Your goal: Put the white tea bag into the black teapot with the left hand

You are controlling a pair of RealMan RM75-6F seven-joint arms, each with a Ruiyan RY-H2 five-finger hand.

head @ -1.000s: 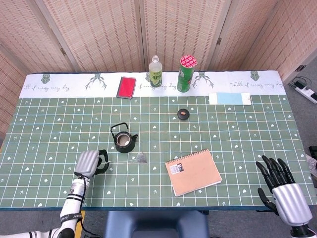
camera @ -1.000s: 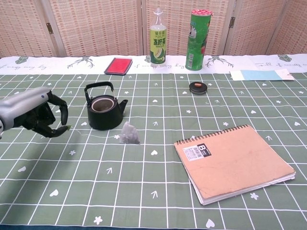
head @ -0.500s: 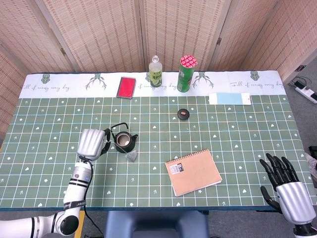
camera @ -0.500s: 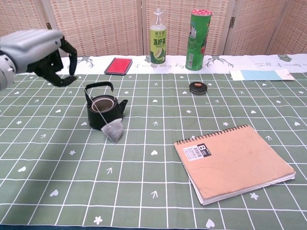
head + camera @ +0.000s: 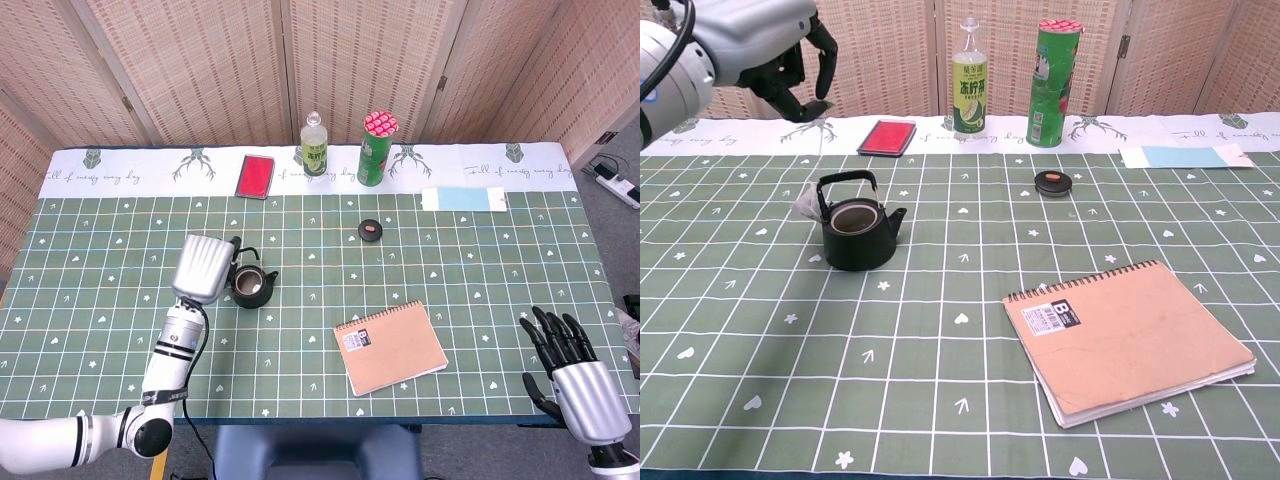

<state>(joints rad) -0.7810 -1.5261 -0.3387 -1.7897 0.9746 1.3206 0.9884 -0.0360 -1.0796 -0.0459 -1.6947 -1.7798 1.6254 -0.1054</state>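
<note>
The black teapot [image 5: 855, 222] stands lidless on the green checked cloth, left of centre, and shows in the head view as the teapot [image 5: 251, 285]. My left hand [image 5: 765, 42] is raised high above and to the left of it, pinching the tea bag's string tag. The white tea bag [image 5: 803, 205] hangs on the string in the air, just left of the pot's handle and outside the opening. In the head view my left hand [image 5: 203, 266] covers the bag. My right hand [image 5: 568, 372] hovers off the table's front right corner, fingers spread and holding nothing.
A tan spiral notebook [image 5: 1127, 336] lies at front right. A small black lid [image 5: 1051, 183] sits mid-table. Along the back stand a green bottle [image 5: 969, 78] and a green can [image 5: 1051, 72], with a red box [image 5: 887, 137] and a blue paper [image 5: 1183, 156].
My left hand rose from table height and moved forward, lifting the tea bag by its string. The bag left the cloth in front of the pot and now hangs at its left side.
</note>
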